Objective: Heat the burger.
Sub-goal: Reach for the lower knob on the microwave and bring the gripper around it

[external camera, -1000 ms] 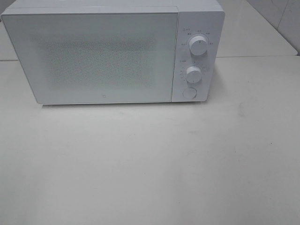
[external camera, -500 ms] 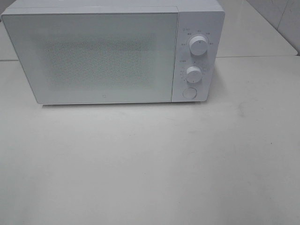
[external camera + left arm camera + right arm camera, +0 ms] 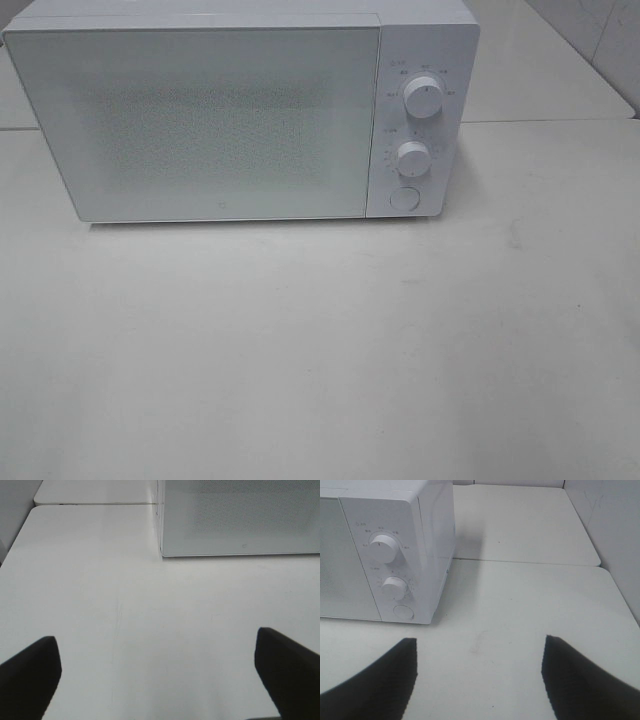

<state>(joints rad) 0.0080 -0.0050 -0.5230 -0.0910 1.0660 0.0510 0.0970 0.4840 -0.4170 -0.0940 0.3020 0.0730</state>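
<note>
Microwave (image 3: 240, 115) at far side of table (image 3: 320, 350), door (image 3: 200, 120) shut. Burger not visible in any view; whether it sits behind door, cannot tell. Left gripper (image 3: 156, 647) spread wide, empty. Right gripper (image 3: 480, 645) spread, empty. Judgement: loading possibly done; dials (image 3: 424, 98) setting unverified.

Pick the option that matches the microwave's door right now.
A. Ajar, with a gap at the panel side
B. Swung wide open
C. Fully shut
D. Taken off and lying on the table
C: in the exterior high view the microwave door sits flat and flush beside the control panel, with no gap along the seam between them.
</note>
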